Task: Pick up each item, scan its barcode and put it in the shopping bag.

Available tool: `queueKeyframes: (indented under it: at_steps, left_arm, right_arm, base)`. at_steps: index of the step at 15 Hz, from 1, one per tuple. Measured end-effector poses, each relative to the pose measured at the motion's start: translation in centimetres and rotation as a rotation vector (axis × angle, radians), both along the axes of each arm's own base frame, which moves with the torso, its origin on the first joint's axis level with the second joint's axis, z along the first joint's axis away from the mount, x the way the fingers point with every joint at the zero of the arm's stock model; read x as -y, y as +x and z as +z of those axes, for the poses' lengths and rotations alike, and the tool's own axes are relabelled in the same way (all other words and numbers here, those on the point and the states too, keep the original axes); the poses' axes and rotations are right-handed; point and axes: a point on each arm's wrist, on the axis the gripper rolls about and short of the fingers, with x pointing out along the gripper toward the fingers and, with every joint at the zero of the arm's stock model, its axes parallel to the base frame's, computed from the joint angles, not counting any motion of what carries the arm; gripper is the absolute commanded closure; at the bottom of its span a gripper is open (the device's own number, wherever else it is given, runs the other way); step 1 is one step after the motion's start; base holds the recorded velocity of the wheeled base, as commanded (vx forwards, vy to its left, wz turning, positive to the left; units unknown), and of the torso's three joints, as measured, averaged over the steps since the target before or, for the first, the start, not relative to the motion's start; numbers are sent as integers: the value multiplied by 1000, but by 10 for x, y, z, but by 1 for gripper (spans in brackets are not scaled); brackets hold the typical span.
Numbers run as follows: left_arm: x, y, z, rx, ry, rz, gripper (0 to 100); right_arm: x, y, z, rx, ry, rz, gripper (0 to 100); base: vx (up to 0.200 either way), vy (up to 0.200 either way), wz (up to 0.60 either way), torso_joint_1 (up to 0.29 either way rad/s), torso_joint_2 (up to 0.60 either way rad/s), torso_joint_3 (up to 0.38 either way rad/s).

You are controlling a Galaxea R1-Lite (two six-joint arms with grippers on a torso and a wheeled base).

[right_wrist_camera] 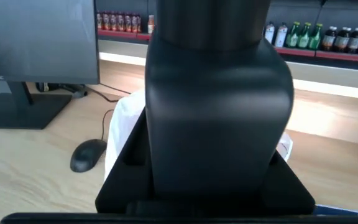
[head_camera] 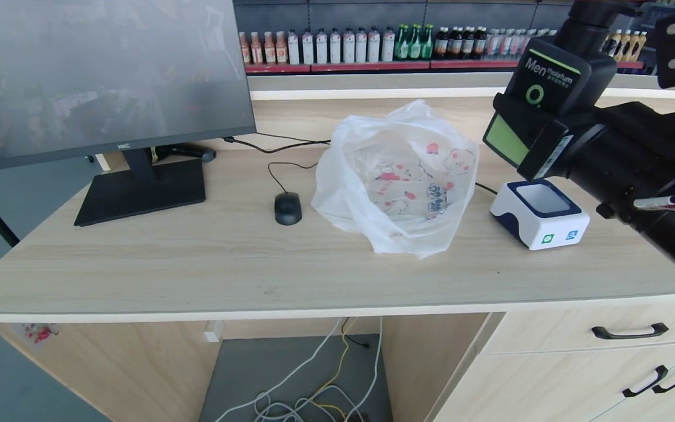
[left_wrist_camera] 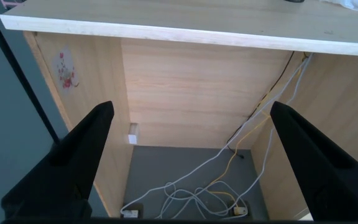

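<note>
Right gripper [head_camera: 572, 155] clamped on black bottle [head_camera: 551, 88]. Scanner [head_camera: 539, 214] sits just below it, shopping bag [head_camera: 399, 176] beside. Left gripper [left_wrist_camera: 191, 158] wide open, empty.

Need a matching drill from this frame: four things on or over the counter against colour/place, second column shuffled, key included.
Things
1. mouse
2. shopping bag
3. scanner
4. black bottle

Colour or place
a. held in the air, off the counter
b. white and navy box, on the robot's right of the bag
c. black, lying between the monitor and the bag
d. white, translucent, mid-counter

Pairs: 1-c, 2-d, 3-b, 4-a
</note>
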Motion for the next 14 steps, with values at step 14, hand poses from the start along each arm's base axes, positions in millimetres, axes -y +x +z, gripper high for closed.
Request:
queueKeyframes:
  at_steps: [14]
  left_arm:
    - [0, 0, 0, 0, 0, 0, 0]
  right_arm:
    - [-99, 100, -31, -59, 69, 99, 100]
  base:
    - [0, 0, 0, 0, 0, 0]
